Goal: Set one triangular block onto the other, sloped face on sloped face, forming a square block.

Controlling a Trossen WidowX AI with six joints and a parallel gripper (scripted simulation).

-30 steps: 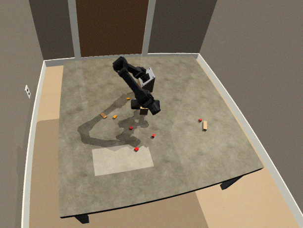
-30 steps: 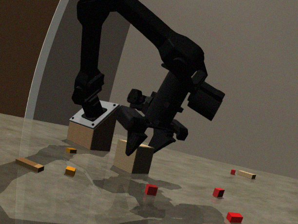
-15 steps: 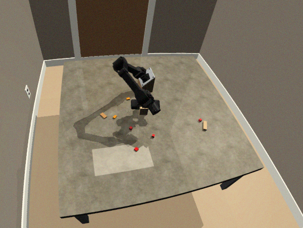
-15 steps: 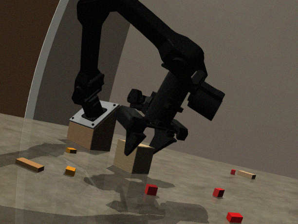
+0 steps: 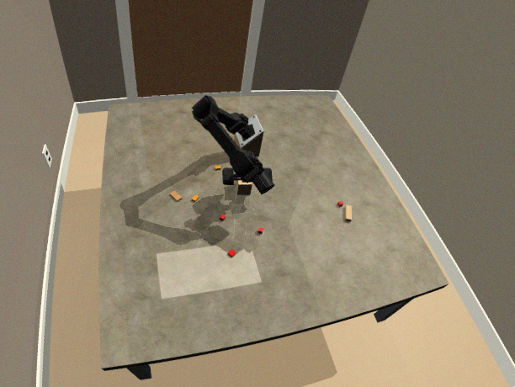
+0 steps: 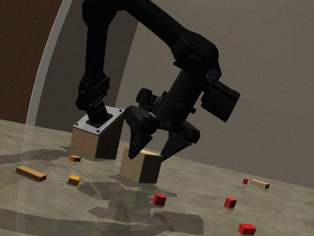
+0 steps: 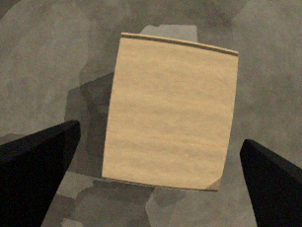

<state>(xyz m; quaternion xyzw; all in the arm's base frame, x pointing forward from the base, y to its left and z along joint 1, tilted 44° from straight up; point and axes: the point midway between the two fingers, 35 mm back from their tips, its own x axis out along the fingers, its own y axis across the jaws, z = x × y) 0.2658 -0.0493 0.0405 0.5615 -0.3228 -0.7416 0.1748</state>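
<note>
Bench [image 6: 231, 220] of mottled grey stone carries, from left to right, a brown bar [image 6: 31, 173], two orange cubes, then the square block [image 6: 140, 166] made of both wedges, upright beside the arm's base. Its long axis cannot be told. Gripper [image 6: 154, 151] straddles the block's top, fingers spread wide, holding nothing. Red cubes lie rightward.
</note>
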